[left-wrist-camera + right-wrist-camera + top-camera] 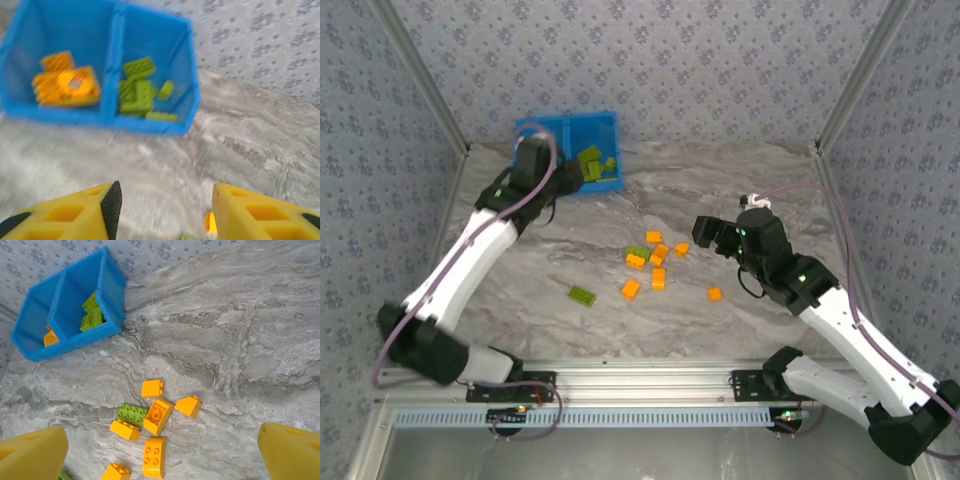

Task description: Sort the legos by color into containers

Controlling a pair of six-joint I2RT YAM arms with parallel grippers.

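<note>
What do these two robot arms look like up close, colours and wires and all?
Both the left arm and right arm have white tubular segments joined by black joints, with a purplish cable looping alongside each. The left gripper and right gripper have chunky yellow fingers.

Top camera is sitting above and behind my bases, looking down over the whole worktop (720,180). Left wrist camera is facing the blue bin (55,116) at close range, my left tool (164,205) framing the bottom edge. Right wrist camera is looking down from farther off, sharing that bin with both views and the loose bricks (157,416) with the top one.
</note>
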